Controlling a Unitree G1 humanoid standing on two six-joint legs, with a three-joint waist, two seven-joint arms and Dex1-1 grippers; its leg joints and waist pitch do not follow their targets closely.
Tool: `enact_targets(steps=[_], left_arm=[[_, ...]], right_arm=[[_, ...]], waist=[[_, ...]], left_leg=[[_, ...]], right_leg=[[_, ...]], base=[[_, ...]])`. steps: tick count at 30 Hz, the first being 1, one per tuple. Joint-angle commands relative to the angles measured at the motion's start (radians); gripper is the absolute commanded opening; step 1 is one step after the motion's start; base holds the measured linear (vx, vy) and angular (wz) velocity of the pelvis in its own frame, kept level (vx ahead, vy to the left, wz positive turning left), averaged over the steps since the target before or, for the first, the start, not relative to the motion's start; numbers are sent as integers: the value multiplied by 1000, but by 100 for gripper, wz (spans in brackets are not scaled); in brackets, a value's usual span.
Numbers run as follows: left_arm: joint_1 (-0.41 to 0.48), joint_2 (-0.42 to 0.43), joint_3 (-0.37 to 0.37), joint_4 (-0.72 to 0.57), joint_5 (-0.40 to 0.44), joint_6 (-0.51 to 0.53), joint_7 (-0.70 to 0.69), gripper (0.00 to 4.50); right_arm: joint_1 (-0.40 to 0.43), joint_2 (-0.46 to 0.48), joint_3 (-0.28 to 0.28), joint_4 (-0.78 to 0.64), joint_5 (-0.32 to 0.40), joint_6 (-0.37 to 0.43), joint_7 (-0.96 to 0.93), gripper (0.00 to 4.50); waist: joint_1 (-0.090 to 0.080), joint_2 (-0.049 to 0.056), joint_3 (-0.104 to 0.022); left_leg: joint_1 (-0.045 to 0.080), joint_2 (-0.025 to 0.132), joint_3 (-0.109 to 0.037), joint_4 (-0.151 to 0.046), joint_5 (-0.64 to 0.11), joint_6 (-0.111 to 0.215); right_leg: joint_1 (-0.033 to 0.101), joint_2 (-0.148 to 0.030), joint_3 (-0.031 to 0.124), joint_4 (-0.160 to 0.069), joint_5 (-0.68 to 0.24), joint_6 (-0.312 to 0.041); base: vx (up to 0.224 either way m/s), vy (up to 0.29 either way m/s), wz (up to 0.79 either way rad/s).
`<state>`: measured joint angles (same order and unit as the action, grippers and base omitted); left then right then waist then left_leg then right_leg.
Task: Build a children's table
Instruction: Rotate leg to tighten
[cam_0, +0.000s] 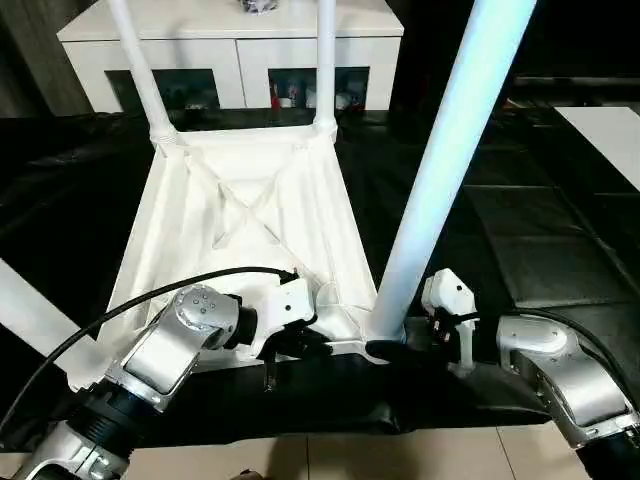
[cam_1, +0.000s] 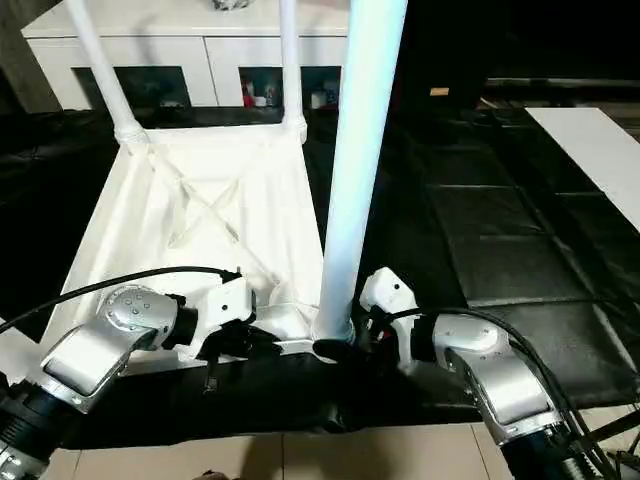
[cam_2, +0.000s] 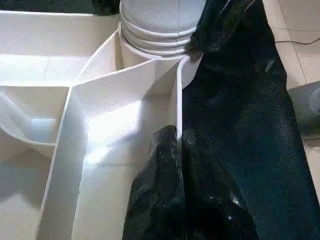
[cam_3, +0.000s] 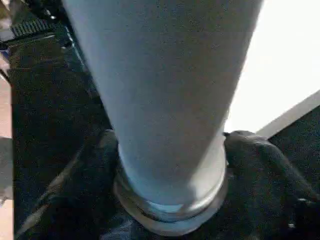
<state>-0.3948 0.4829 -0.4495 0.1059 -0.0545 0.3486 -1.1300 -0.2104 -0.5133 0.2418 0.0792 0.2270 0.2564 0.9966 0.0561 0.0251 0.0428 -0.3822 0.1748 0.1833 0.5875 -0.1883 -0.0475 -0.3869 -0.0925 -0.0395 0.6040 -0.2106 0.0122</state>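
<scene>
Left gripper (cam_0: 290, 350) jaws pinched on the upside-down white plastic ribbed tabletop (cam_0: 250, 215) near edge, right gripper (cam_0: 425, 335) jaws spread around the near-right tapered white tube leg (cam_0: 450, 150), so with both far legs (cam_0: 140, 70) socketed and another at the near-left corner it looks nearly done.

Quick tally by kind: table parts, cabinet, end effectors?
Legs standing in sockets: 4, far left, far right, near right, near left
Tabletop: 1
Cabinet: 1
End effectors: 2, left, right
Total: 8

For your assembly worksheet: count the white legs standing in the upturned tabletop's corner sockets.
4: far-left leg, far-right leg, near-right leg and near-left leg. The white bar at the left edge is the fourth.
</scene>
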Motion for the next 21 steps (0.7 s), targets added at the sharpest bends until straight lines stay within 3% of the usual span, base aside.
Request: enact_targets(steps=[1, 7, 9, 11, 13, 14, 15, 16, 18, 20, 21], left_arm=[[19, 7, -52, -1, -1, 18, -48, 0], [23, 11, -53, -4, 0, 42, -51, 0], [18, -23, -40, 21, 16, 63, 11, 0], [5, -73, -25, 60, 33, 80, 89, 0], [-24, -165, 3, 128, 62, 106, 233, 0], [-24, -165, 3, 128, 62, 106, 233, 0], [-53, -242, 25, 190, 87, 131, 359, 0], [-63, -267, 32, 210, 94, 140, 400, 0], [-102, -378, 68, 293, 108, 155, 566, 0], [-121, -421, 67, 329, 121, 149, 614, 0], [-134, -451, 67, 356, 133, 143, 643, 0]], right_arm=[[-17, -6, -17, 13, -5, 11, -15, 314], [-14, 14, -26, 34, -6, 10, -44, 272], [-45, 78, -64, 101, -48, -2, -194, 272], [-72, 141, -103, 162, -71, -1, -338, 271], [-102, 233, -161, 231, -78, 27, -530, 270], [-102, 233, -161, 231, -78, 27, -530, 270], [-123, 298, -197, 281, -93, 44, -686, 270], [-129, 318, -207, 296, -98, 49, -735, 270], [-158, 407, -245, 364, -121, 41, -950, 270], [-177, 447, -244, 399, -141, 24, -1030, 270], [-191, 476, -245, 427, -158, 9, -1084, 270]], waist=[[-4, -7, -45], [-7, -6, -43], [-10, -4, -42], [-23, -7, -35], [-36, -10, -31], [-39, -9, -31], [-42, -10, -33], [-48, -9, -31], [-53, -10, -34], [-53, -14, -37], [-48, -10, -39]], left_leg=[[17, 52, -15, -73, -166, 72], [19, 53, -16, -76, -196, 61], [19, 52, -15, -77, -201, 54], [14, 48, -16, -83, -250, 26], [17, 45, -24, -88, -341, -21], [17, 44, -25, -88, -350, -30], [21, 46, -29, -89, -369, -41], [23, 45, -27, -90, -377, -50], [22, 41, -24, -88, -358, -48], [21, 41, -23, -86, -347, -36], [22, 39, -24, -84, -337, -35]], right_leg=[[36, -45, 34, -60, -22, -258], [34, -45, 35, -63, -77, -255], [31, -45, 35, -64, -82, -259], [29, -45, 35, -70, -162, -251], [27, -49, 34, -85, -346, -198], [25, -49, 34, -86, -366, -188], [23, -49, 34, -91, -387, -172], [15, -45, 36, -92, -373, -172], [14, -43, 38, -93, -334, -172], [19, -44, 38, -96, -320, -169], [17, -46, 38, -95, -310, -168]], base=[[0, 0, 0], [0, 0, 0], [0, 0, 0], [0, 0, 0], [0, 0, 0], [0, 0, 0], [0, 0, 0], [0, 0, 0], [0, 0, 0], [0, 0, 0], [0, 0, 0]])
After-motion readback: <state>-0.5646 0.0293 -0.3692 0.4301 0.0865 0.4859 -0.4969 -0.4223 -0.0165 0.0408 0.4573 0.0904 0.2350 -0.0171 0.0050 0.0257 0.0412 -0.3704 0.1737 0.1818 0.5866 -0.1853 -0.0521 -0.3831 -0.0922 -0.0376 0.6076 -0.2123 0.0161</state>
